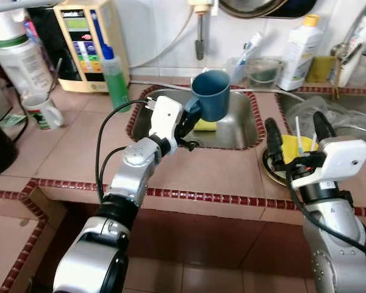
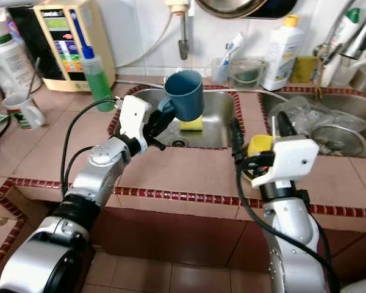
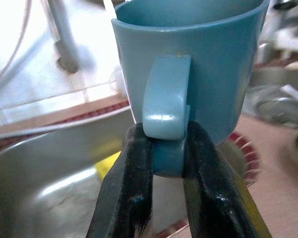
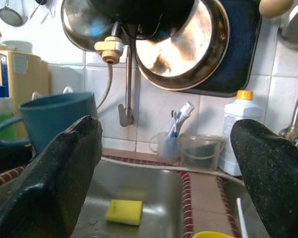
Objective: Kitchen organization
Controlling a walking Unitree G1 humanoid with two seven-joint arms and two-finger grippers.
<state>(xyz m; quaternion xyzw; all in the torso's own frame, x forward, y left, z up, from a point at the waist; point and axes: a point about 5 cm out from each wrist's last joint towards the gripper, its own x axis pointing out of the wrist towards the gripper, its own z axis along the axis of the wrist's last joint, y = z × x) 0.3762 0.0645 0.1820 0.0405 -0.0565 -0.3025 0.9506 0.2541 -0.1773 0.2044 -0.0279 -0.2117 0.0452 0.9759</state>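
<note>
Left tool (image 1: pixel 188 122): I have it pinched on the handle of the blue mug (image 1: pixel 211 94); in the left wrist view both black fingers (image 3: pixel 131 183) press the handle from either side.
Mug: upright, lifted clear, hanging over the left sink (image 1: pixel 241 131) at upper centre of the frame, touching nothing but my fingers.
Right tool (image 1: pixel 296 137): fingers spread wide and holding nothing, at centre right of the frame over the desk (image 1: pixel 195 171), just above a yellow cup (image 1: pixel 290 146) with a white stick in it.
Sink contents: a yellow sponge (image 1: pixel 205 126) lies on the bottom, below the mug.
Right sink (image 2: pixel 344 110): steel ware and clear plastic, upper right, untouched as far as I can see.
Desk back edge: green bottle (image 1: pixel 116 76), white bottle (image 1: pixel 300 52), clear tub (image 1: pixel 263 72); a white mug (image 1: pixel 43 110) at left.
Done, I judge: mug picked up and out of the basin.
Left, I judge: setting the mug down somewhere proper; where, I cannot tell. The rest of the clutter looks unsorted, so I reckon I am early on.
</note>
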